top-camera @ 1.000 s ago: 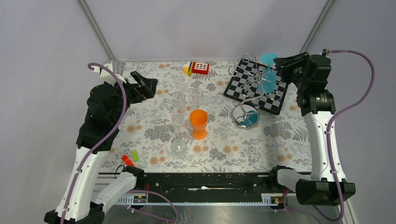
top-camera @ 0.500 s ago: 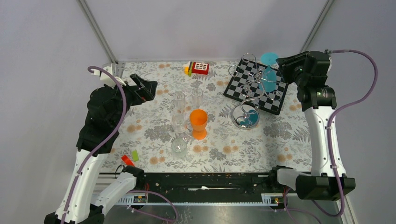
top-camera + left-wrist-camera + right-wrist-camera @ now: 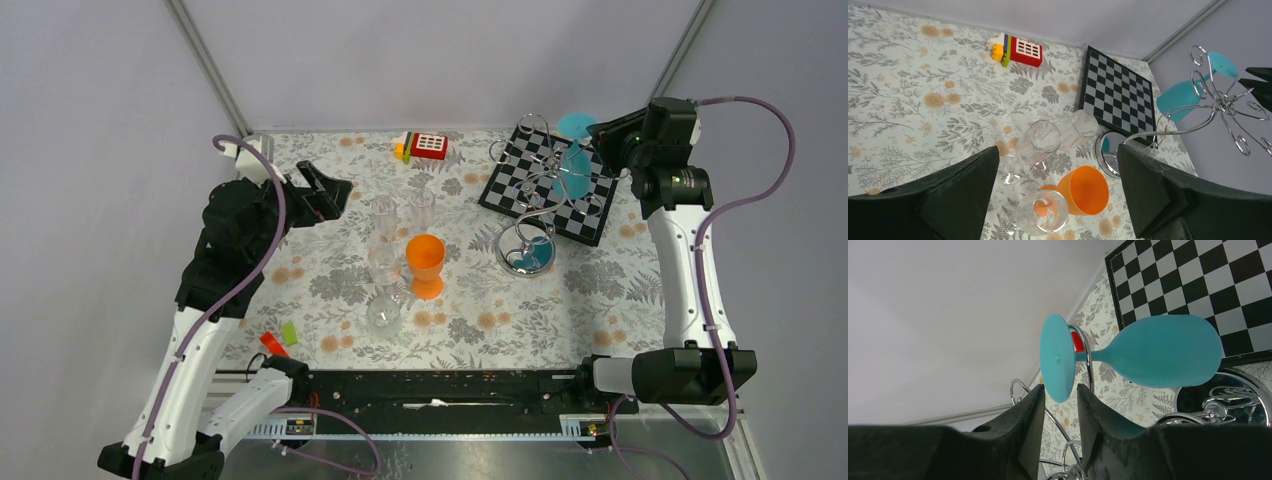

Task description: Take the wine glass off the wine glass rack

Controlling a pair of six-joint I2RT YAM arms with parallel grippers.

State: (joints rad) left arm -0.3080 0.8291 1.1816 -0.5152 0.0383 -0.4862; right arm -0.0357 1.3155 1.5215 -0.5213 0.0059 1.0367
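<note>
A teal wine glass [image 3: 575, 160] hangs upside down from a curled arm of the silver chrome wire rack [image 3: 527, 262], which stands at the back right. In the right wrist view the glass [image 3: 1163, 350] lies sideways with its round foot dipping between my fingertips. My right gripper [image 3: 1060, 387] is partly open, its pads against the foot's edge; from above it [image 3: 597, 135] sits at the top of the rack. My left gripper [image 3: 335, 185] is wide open and empty above the table's left side. In the left wrist view it [image 3: 1058, 150] hovers over the cups, with the rack [image 3: 1220, 102] and teal glass [image 3: 1180, 95] far right.
An orange cup [image 3: 425, 258] and several clear glasses [image 3: 383, 212] stand mid-table. A black-and-white checkered board [image 3: 590, 222] lies under and behind the rack. A red toy block [image 3: 428, 146] sits at the back. Small red and green pieces [image 3: 272, 342] lie near the front left.
My right arm has swung its wrist in toward the glass's foot at the top of the rack. My left gripper has shifted slightly right. The glass has not moved.
</note>
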